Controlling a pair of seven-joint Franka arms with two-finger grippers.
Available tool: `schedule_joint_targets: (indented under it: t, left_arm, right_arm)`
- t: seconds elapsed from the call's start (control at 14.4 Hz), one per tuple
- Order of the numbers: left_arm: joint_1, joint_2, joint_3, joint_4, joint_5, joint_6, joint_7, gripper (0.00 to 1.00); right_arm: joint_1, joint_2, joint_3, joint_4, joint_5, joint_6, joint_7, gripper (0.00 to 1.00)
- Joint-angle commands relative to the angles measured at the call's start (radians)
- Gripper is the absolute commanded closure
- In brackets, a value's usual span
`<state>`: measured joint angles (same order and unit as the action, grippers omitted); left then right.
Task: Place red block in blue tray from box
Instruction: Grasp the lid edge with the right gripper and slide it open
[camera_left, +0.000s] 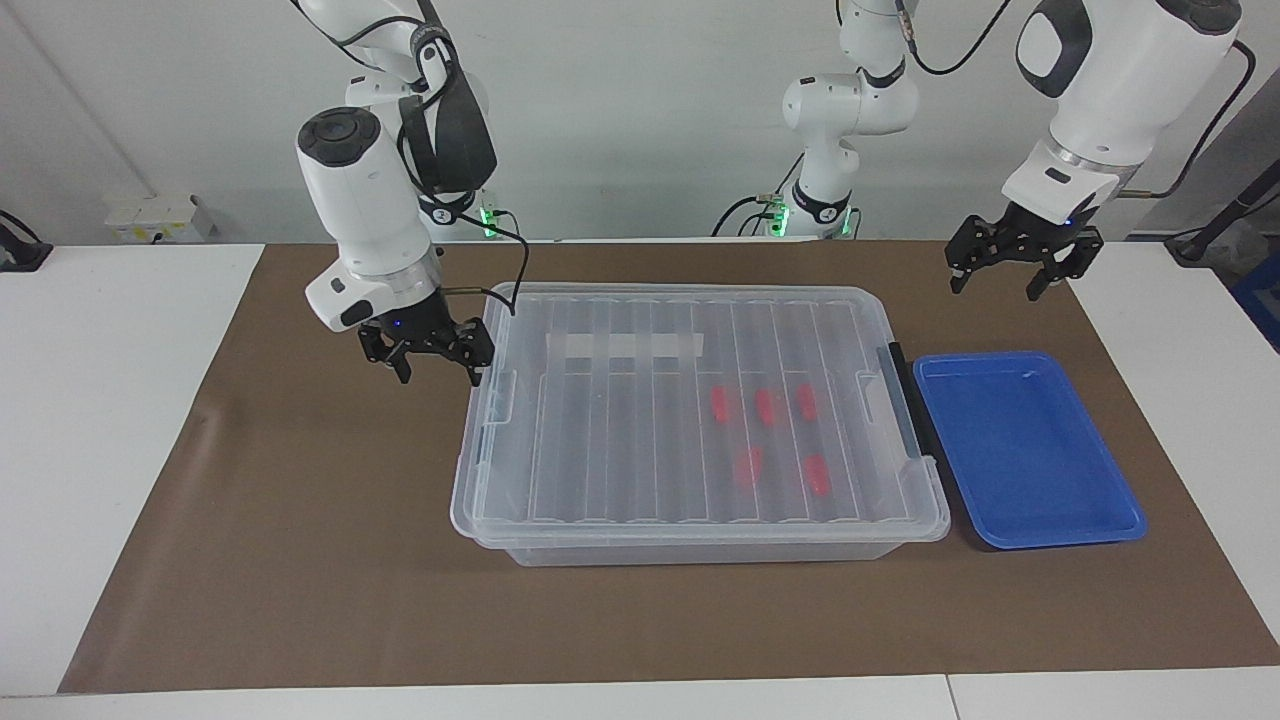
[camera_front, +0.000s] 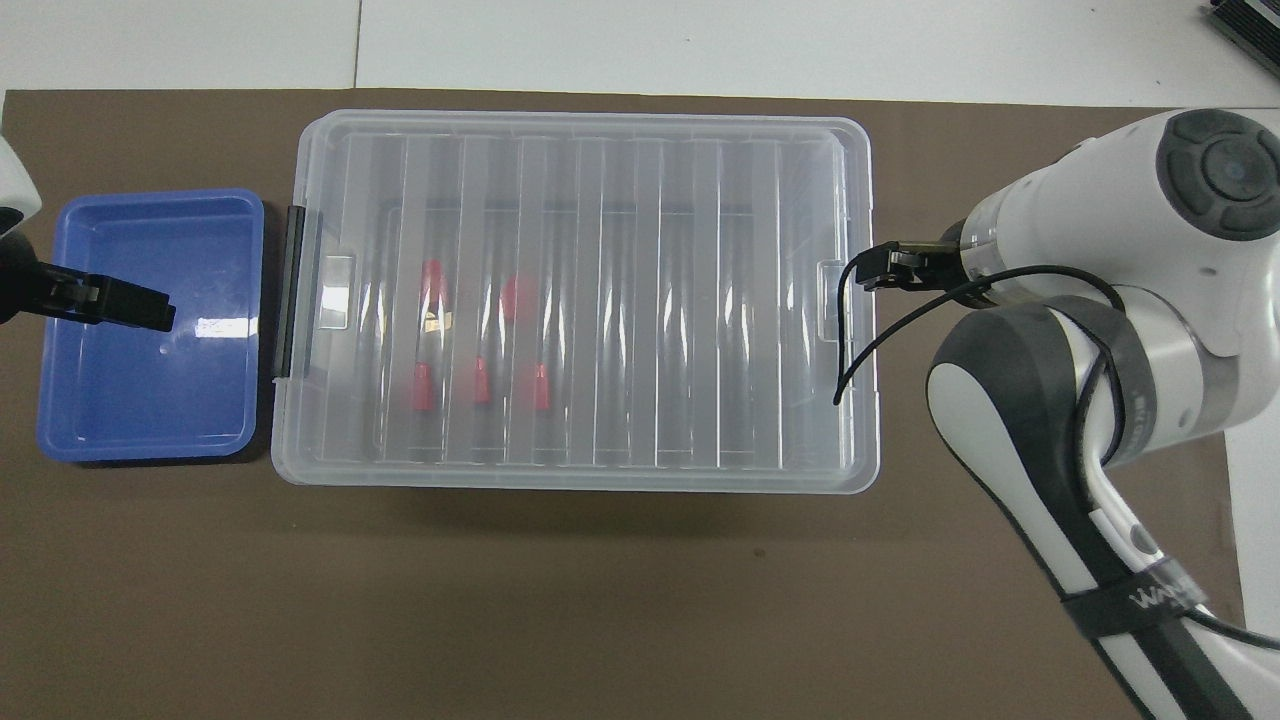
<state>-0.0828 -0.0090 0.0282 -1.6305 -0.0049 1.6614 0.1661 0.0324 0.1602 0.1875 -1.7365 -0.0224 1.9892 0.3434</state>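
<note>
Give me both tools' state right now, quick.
Left tool: open, empty, raised near the blue tray.
Right tool: open, empty, beside the box end.

– How's your light?
– Bright, even, from above. You get soft shadows hugging the box (camera_left: 700, 420) and tray (camera_left: 1030, 450) on the mat (camera_left: 300, 560).
– Glare?
– White streaks on the lid (camera_front: 580, 300), one glint in the tray. Both views are sharp.

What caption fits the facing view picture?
Open right gripper beside the lidded box of red blocks; left gripper waits.
</note>
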Motion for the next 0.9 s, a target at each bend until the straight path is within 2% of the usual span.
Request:
schedule_joint_targets:
  t: [0.0, 0.83]
  left_arm:
    - [0.012, -0.022, -0.007, -0.022, 0.000, 0.003, -0.005, 0.00]
    - [0.012, -0.022, -0.007, -0.022, 0.000, 0.003, -0.004, 0.00]
  right_arm:
    - [-0.014, 0.022, 0.023, -0.023, 0.006, 0.026, 0.023, 0.01]
    - [-0.020, 0.022, 0.018, -0.043, -0.024, 0.016, -0.063, 0.01]
